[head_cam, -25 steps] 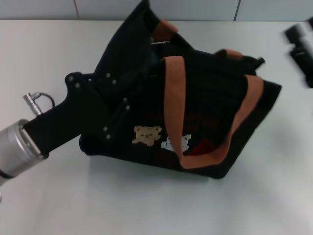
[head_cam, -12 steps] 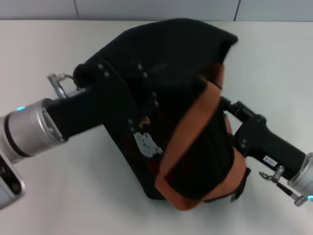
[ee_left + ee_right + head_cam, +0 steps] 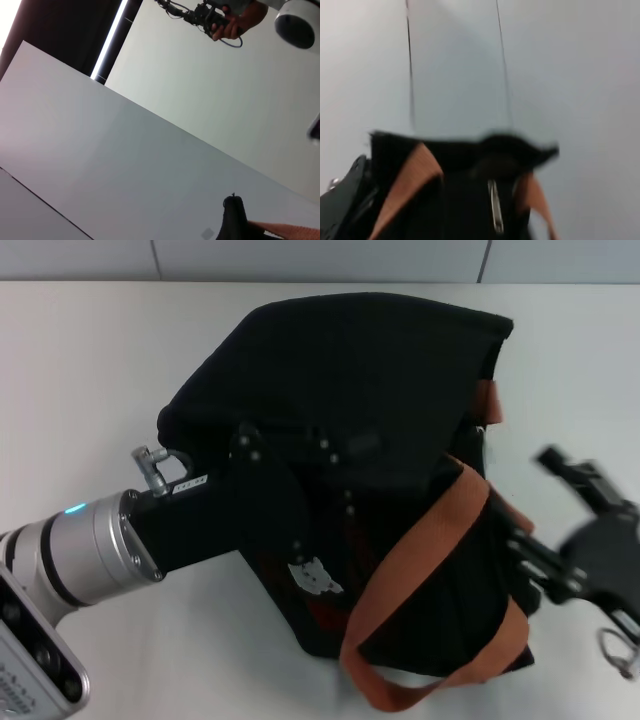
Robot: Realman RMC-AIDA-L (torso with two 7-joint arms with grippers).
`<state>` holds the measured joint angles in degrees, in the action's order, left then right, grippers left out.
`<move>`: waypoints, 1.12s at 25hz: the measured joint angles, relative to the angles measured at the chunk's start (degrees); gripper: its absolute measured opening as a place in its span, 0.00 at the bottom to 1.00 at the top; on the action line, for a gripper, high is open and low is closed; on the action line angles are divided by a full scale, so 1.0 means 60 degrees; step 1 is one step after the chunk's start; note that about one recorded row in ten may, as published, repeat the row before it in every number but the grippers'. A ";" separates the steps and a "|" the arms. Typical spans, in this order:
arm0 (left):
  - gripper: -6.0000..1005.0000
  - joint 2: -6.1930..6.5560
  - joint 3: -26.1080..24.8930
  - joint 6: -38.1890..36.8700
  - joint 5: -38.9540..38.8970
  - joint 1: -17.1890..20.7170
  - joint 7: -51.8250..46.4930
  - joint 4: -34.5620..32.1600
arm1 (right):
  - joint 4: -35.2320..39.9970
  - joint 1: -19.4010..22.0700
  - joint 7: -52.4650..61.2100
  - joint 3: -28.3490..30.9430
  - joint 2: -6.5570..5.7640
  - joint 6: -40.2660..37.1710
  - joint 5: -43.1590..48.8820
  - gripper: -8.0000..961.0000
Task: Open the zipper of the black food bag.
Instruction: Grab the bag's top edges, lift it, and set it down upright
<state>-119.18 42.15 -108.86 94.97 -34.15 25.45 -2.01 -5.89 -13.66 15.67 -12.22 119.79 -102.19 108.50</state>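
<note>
The black food bag [image 3: 380,370] is tipped up off the white table, its rust-brown handles [image 3: 425,550] hanging toward the front. My left gripper [image 3: 330,455] reaches in from the lower left and is shut on the bag's dark fabric near a pale bear patch [image 3: 315,577]. My right gripper [image 3: 537,505] hovers just off the bag's right side, blurred, with its fingers spread open and empty. The zipper is hidden in the head view. In the right wrist view its slim silver pull tab [image 3: 493,205] hangs between the two handles on the black food bag [image 3: 465,200].
The white table [image 3: 90,360] runs to a tiled wall at the back. A black edge of the bag [image 3: 234,220] and a strip of brown strap [image 3: 285,231] show in the left wrist view, under a person's hand holding a camera rig [image 3: 220,17].
The bag has swung further round on the left gripper, its top now facing right. My right gripper has pulled back to the right, off the bag's side. The left arm has moved sideways.
</note>
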 joint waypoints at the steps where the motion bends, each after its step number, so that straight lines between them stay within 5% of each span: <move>1: 0.11 0.0001 0.0023 0.0009 0.0000 -0.0001 0.0059 0.0052 | -0.0199 0.0196 -0.0799 0.0201 0.0008 -0.0270 0.0001 0.85; 2: 0.11 0.0002 0.0045 0.0022 -0.0001 -0.0008 0.0135 0.0126 | -0.0743 0.0468 -0.2595 0.0538 0.0016 -0.0695 0.0005 0.85; 12: 0.11 0.0001 0.0079 0.0197 0.0015 -0.0088 0.0722 0.0680 | -0.2482 -0.0047 -0.7508 0.0509 0.0017 0.0029 0.0061 0.84; 28: 0.11 0.0001 0.0080 0.0240 0.0021 -0.0175 0.0739 0.0797 | -0.2884 -0.0173 -0.8798 0.1154 0.0016 0.0319 0.0033 0.82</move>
<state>-119.18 42.63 -107.42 95.10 -35.21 29.89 2.77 -23.19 -14.70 -37.12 -5.29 119.88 -100.27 108.69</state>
